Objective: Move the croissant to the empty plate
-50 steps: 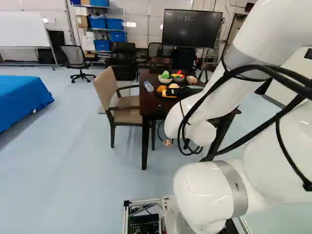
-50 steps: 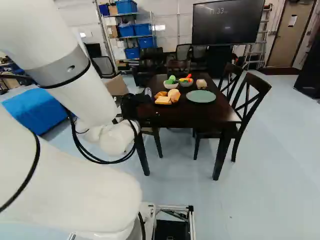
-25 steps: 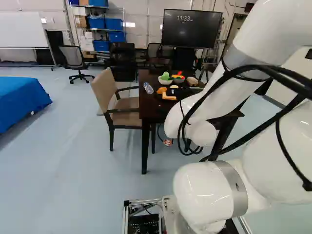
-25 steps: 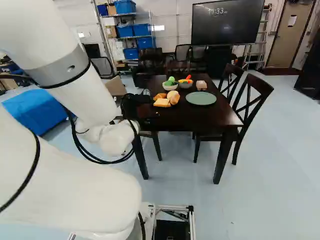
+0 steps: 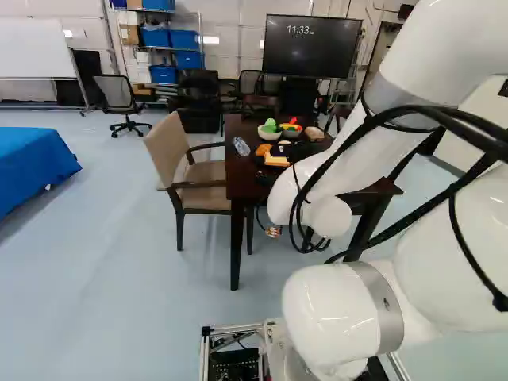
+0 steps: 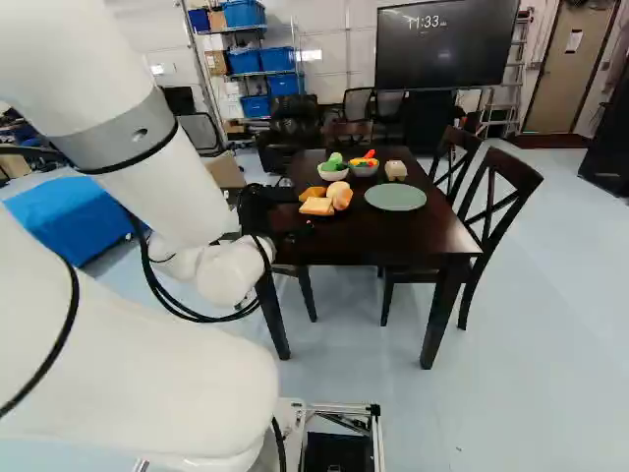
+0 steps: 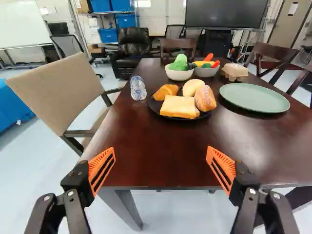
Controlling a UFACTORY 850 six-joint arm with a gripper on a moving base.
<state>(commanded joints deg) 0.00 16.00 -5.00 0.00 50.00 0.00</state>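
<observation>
- End effector [image 7: 161,152] open wide, nothing between my fingers; I hang near the close edge of the table [image 7: 151,134], well short of the food.
- Croissant [image 7: 165,91], as I judge the curved golden piece, sits on the dark plate [image 7: 155,109], behind the toast [image 7: 179,107] and next to the round bun [image 7: 193,87]. The bottle [image 7: 138,88] stands just off that side of the plate.
- Step in hand, by my reading: the approach. Job at its start, croissant not gripped.
- Best to close the remaining reach first, keeping high enough to clear the table edge and the toast, then come down from above.
- Would narrow my fingers partway beforehand; at full spread one could knock the bottle or plough into the bun.
- Aim to pinch across the croissant's narrow width, pads low on its flanks, without pressing on the dark plate's rim.
- Likely soft or light: gentle squeeze, straight lift, check that the toast doesn't ride along.
- Drop-off is the green plate [image 7: 254,98], bare, beyond the long loaf [image 7: 205,99]. Carry above the loaf, lower to the middle, release close to the surface.
</observation>
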